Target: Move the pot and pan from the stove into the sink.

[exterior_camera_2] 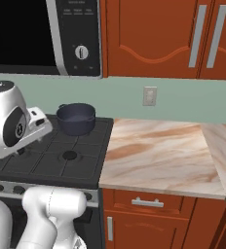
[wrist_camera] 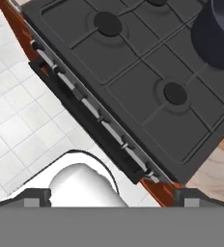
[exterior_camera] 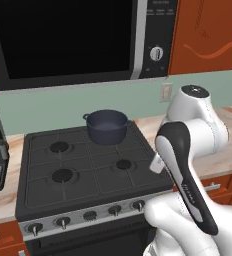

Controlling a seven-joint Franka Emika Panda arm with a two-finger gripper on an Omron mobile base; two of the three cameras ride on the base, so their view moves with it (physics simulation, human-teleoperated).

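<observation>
I see the deep dark blue-grey pot (exterior_camera: 107, 127) sitting on the black four-burner gas stove (exterior_camera: 83, 170), at its 1 o'clock burner. My right base view adds the marbled beige counter (exterior_camera_2: 159, 155); my hand view adds white floor tiles (wrist_camera: 17, 125). The claw's opening I cannot tell.

Arm folded tight above its base, elbow raised, forearm angled down. In the left base view a white joint sits uppermost with a dark-faced link slanting down toward the lower right. Wrist points downward and forward. Claw (exterior_camera_2: 42, 124) partly seen as a white block in the right base view; jaw spacing cannot be told.
</observation>
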